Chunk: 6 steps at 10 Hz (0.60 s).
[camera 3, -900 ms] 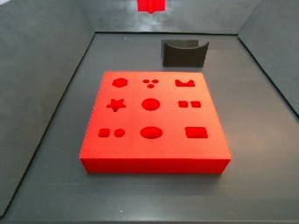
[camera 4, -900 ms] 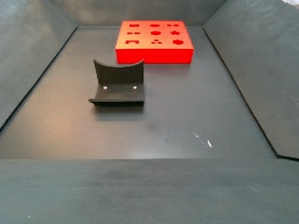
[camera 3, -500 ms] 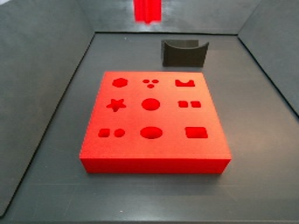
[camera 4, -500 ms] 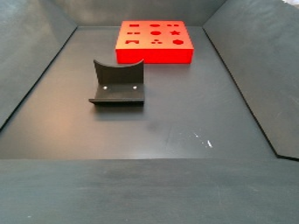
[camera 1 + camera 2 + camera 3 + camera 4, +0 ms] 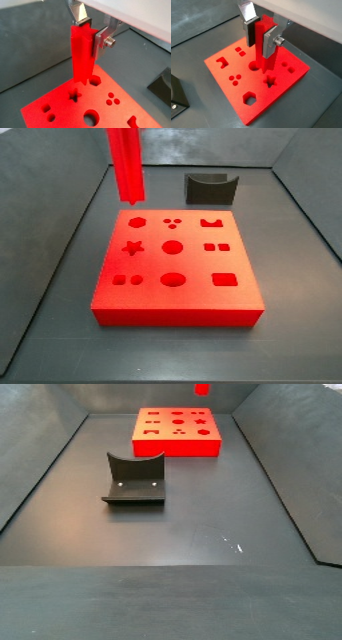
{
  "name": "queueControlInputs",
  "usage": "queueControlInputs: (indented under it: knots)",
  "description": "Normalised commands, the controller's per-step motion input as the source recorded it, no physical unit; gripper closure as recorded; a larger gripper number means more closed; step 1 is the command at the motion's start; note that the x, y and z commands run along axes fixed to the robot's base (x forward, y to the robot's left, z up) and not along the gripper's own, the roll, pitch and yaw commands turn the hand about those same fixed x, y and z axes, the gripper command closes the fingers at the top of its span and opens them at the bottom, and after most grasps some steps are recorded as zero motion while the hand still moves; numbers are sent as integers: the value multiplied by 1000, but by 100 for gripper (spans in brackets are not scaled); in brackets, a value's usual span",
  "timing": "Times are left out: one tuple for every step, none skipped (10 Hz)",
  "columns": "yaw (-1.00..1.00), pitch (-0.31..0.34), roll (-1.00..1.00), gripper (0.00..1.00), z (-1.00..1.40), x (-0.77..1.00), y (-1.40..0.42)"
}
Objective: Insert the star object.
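Observation:
My gripper [image 5: 90,30] is shut on the star object [image 5: 83,55], a long bright red fluted peg that hangs upright from the silver fingers [image 5: 101,39]. It shows the same way in the other wrist picture, gripper [image 5: 260,35] on peg [image 5: 266,50]. The peg's lower end hovers above the flat red block [image 5: 288,80], which has several shaped holes, among them a star hole [image 5: 271,81]. In a side view the peg [image 5: 126,166] hangs over the block's [image 5: 187,293] far left part, beyond the star hole [image 5: 134,248]; the gripper is out of frame there. In a side view only the peg's tip [image 5: 203,388] shows.
The dark fixture [image 5: 210,188] stands on the floor behind the block, and nearer the camera in a side view [image 5: 134,479]. Grey sloping walls [image 5: 54,258] ring the dark floor [image 5: 187,524].
The peg has come down and moved left in a side view: before, only its tip showed at the top edge; now a long stretch hangs over the block. Its tip now shows in the other side view.

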Motion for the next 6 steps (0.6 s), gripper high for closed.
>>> queueControlInputs:
  knots:
    - [74, -93, -60, 100, -837, 0, 29]
    - [726, -13, 114, 100, -569, 0, -51]
    - [889, 0, 194, 100, -500, 0, -6]
    - [746, 0, 231, 100, -446, 0, -117]
    - [223, 0, 171, 100, -283, 37, -331]
    - [-3, 29, 281, 100, -131, 131, -466]
